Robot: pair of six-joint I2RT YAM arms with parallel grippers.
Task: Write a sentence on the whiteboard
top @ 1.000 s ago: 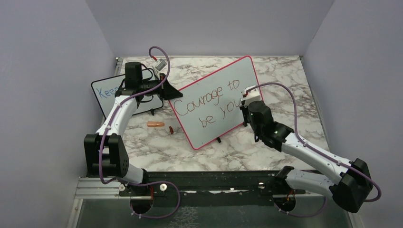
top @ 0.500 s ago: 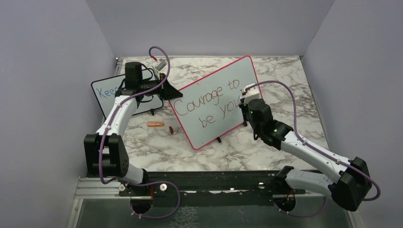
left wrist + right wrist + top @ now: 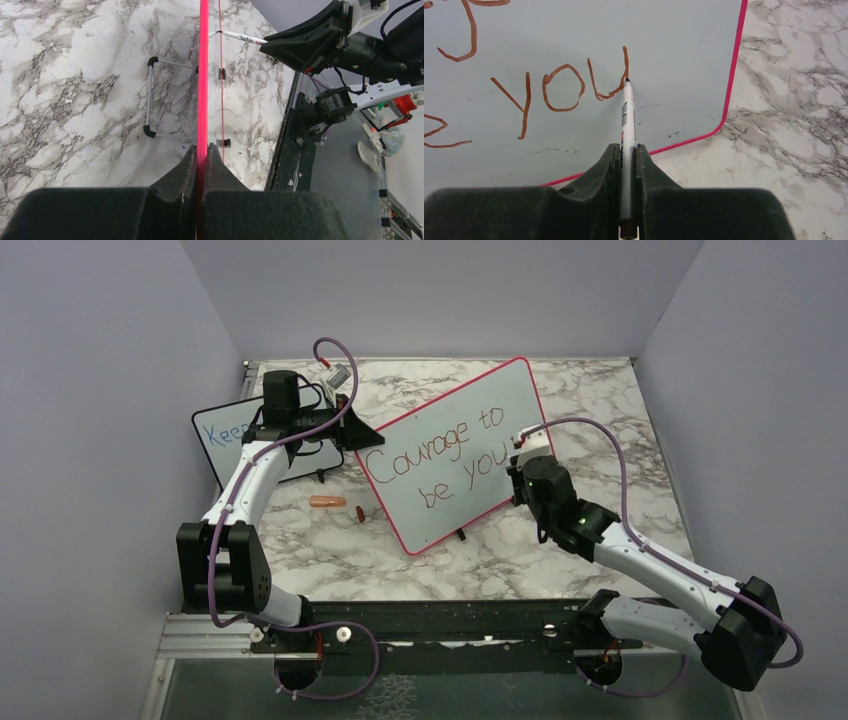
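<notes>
The red-framed whiteboard stands tilted on small black feet on the marble table. Red-brown writing on it, the sentence, reads "Courage to be you". My left gripper is shut on the board's red left edge. My right gripper is shut on a white marker. The marker's tip touches the board at the right stroke of the "u" in "you". From above, the right gripper sits at the board's lower right.
A smaller black-framed board with blue writing stands behind the left arm. An orange marker cap and a small dark cap lie on the table left of the whiteboard. Grey walls enclose the table on three sides.
The right gripper with the marker has slid slightly down the board along the last stroke of the "u". The left arm and the whiteboard have stayed still.
</notes>
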